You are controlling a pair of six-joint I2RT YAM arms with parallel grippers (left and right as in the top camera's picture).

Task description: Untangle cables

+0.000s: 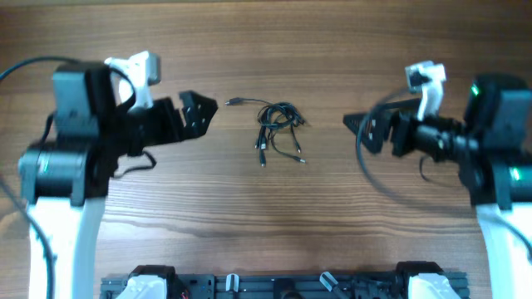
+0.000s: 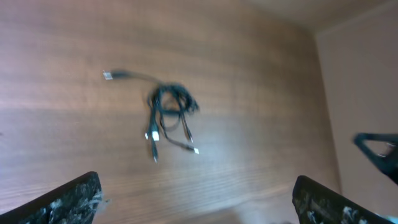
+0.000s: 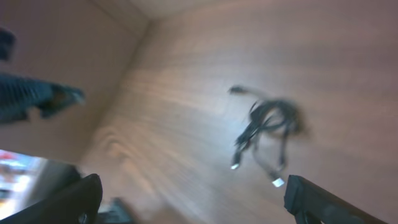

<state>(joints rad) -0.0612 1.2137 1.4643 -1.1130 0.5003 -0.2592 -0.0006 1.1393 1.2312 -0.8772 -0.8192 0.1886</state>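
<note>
Loosely bunched cables (image 1: 278,117), long axis far-to-near, 1 plug leftward.

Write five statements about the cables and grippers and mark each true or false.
1. The cables lie in one bunch on the table, between the grippers. True.
2. The left gripper holds a cable. False: it is open, empty and apart from the cables.
3. The right gripper is open. True.
4. Every cable lies separate and straight. False: they are looped over each other.
5. One plug end sticks out of the bunch toward the left gripper. True.
</note>
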